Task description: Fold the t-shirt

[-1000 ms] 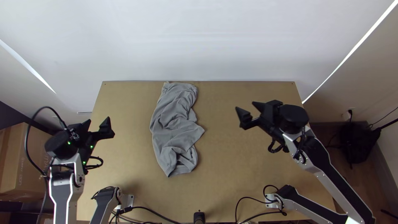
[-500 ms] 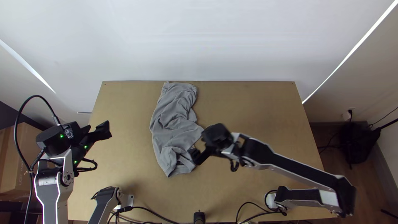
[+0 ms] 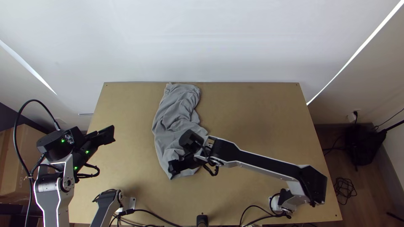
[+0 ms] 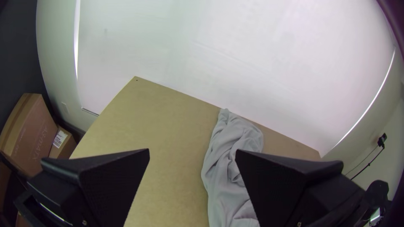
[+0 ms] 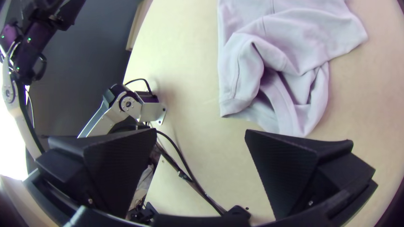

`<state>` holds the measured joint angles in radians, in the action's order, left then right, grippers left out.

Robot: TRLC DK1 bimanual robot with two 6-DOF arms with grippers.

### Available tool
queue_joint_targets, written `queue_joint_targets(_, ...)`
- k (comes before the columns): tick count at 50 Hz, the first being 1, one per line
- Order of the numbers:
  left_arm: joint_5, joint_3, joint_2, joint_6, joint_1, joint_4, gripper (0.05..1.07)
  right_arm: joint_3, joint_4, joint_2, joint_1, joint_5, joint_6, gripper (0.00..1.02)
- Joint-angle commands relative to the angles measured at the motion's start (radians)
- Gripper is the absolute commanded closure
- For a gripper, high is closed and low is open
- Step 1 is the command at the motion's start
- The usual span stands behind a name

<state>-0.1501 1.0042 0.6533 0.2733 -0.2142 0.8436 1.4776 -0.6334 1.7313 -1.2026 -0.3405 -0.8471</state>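
Jaws wide on both your arms; grey T-shirt point(image 3: 176, 110) bunched on the surface point(image 3: 256, 185).
Your right gripper point(image 3: 175, 164) stands over the T-shirt's near end, jaws spread, with rumpled cloth just beyond their tips; whether they touch it, you cannot tell. From beneath those jaws the T-shirt runs in a creased, uneven strip to the surface's far edge. Your left gripper point(image 3: 101, 134) has its jaws equally wide, well apart from the cloth, which lies off to their side.
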Motion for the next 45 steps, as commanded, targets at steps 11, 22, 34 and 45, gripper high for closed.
queue_joint_targets(11, -0.014, -0.039, -0.014, 0.029, -0.01, -0.034, 0.1, 0.064, -0.057, 0.14, -0.025, -0.002, -0.001, 0.16)
queue_joint_targets(22, -0.012, -0.067, -0.021, 0.026, -0.011, -0.052, 0.1, 0.09, -0.04, 0.191, -0.005, 0.152, 0.045, 0.16)
queue_joint_targets(34, -0.014, -0.09, -0.023, 0.026, -0.011, -0.083, 0.1, 0.115, -0.012, 0.2, 0.02, 0.218, 0.005, 0.16)
queue_joint_targets(45, -0.016, -0.11, -0.021, 0.026, -0.01, -0.097, 0.1, 0.145, -0.012, 0.206, 0.052, 0.216, -0.037, 0.16)
